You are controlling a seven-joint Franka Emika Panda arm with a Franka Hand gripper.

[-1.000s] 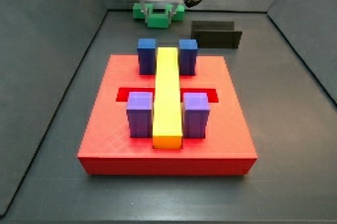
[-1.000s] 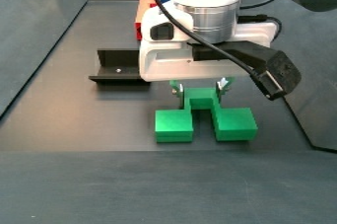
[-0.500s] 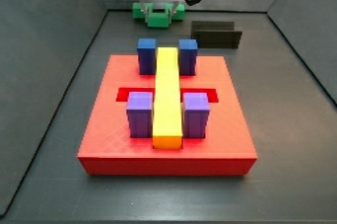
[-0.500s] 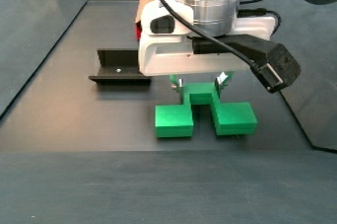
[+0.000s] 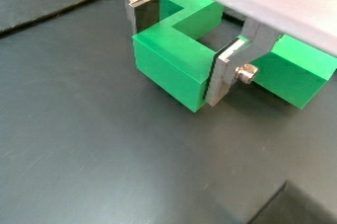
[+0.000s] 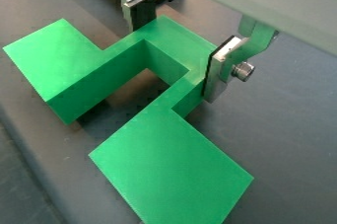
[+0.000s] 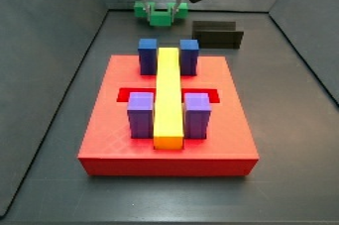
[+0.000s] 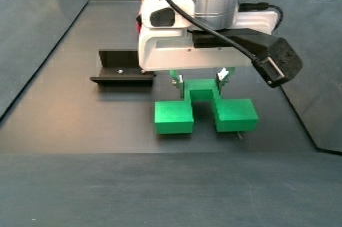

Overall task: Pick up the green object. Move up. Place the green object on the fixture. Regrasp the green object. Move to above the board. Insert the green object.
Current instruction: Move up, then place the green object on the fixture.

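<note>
Gripper (image 8: 202,84) down over the green object (image 8: 205,112), silver fingers (image 6: 222,67) flanking its narrow middle stem and pressed against it on both sides, clamped on the piece. Seen clearly only in both wrist views: flat finger plates (image 5: 228,70) flush against the stem's side faces, with the gripper (image 5: 184,33) straddling the notch. Not visible there but plain in a side view: the board (image 7: 169,118) well away from the gripper, red slab with blue and purple blocks and the long yellow bar (image 7: 169,98) lying along its middle. Fixture (image 8: 119,68) just beside the gripper in a side view, dark L-shaped bracket apart from the green piece; same fixture (image 7: 216,35) near the gripper from the opposite side. Wide bar of the green object (image 6: 132,100) running along the fingers' closing line, stem pointing up into the gripper, two broad lobes spread below and outward. Whether the piece rests on the floor or hangs just above it, unclear.
</note>
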